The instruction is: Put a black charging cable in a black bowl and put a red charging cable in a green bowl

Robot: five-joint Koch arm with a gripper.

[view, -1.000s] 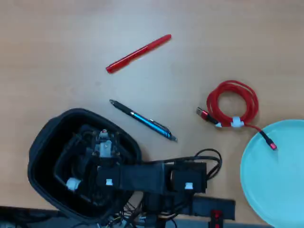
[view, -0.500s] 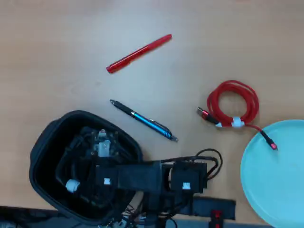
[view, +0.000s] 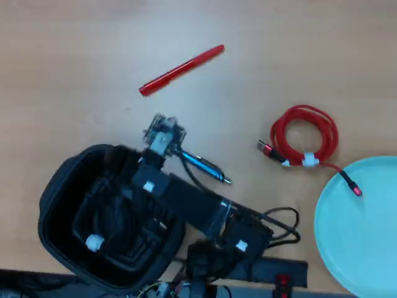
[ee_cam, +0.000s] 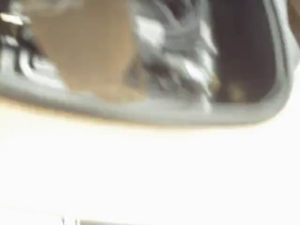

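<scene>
End effector (view: 158, 127), grip state unclear, hangs just beyond black bowl (view: 59, 186); red charging cable (view: 305, 136) beside green bowl (view: 356, 230).

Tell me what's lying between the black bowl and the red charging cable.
In the overhead view, a blue pen lies between the black bowl and the red charging cable, partly under the arm.

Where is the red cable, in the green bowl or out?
Mostly out. The red charging cable lies coiled on the table; only one plug end reaches over the green bowl rim.
</scene>
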